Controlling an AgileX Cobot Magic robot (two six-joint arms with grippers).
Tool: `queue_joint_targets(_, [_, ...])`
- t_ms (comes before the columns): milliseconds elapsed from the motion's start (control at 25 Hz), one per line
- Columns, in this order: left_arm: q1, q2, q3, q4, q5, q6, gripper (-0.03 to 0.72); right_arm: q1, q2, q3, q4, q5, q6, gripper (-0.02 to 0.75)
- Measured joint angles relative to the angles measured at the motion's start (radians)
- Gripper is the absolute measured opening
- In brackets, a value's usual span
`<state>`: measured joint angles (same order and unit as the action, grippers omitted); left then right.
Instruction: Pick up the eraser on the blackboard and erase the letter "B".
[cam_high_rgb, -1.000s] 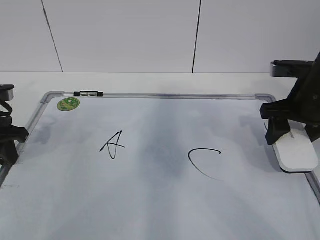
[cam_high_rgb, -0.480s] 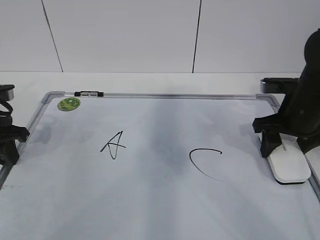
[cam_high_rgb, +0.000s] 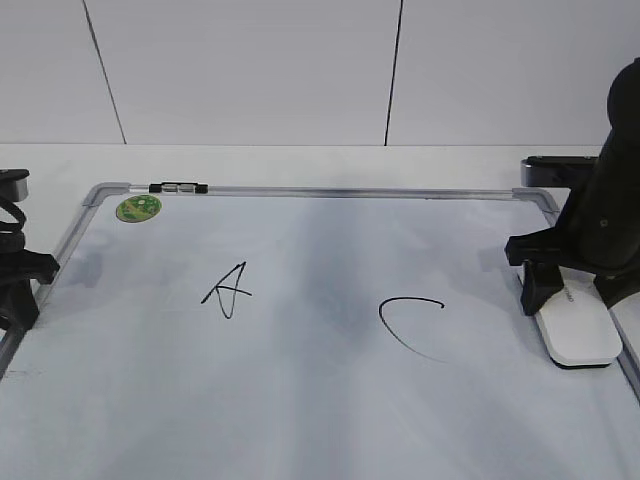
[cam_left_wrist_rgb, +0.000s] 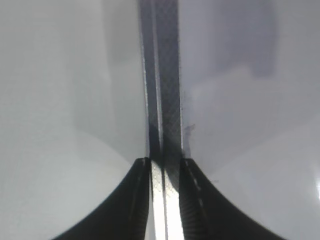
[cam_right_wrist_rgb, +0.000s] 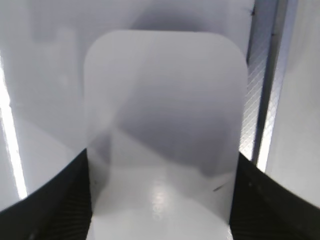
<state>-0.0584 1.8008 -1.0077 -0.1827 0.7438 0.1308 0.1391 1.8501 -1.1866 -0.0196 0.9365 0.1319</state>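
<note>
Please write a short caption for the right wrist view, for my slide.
Right gripper straddling the white eraser on the whiteboard, beside its metal frame.

— What is cut off or hidden here?

— In the exterior view the right gripper (cam_high_rgb: 572, 285) covers the far end of the eraser (cam_high_rgb: 580, 335); its right finger runs off the edge. The left gripper (cam_high_rgb: 15, 290) is cropped on the left.

— And the whiteboard (cam_high_rgb: 320, 190)?

— Its near edge lies outside the picture.

— The wrist views?

— The eraser's near end leaves the right wrist picture, and its print is too blurred to read.
</note>
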Motion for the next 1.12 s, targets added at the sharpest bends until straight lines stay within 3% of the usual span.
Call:
queue_joint_targets(600, [0.000, 0.000, 0.000, -0.006, 0.000, 0.000, 0.147, 0.000, 0.000, 0.000, -0.016, 0.009, 0.004, 0.534])
queue_joint_targets(1120, [0.000, 0.000, 0.000, -0.013, 0.002, 0.000, 0.147, 0.000, 0.000, 0.000, -0.083, 0.017, 0.033, 0.592])
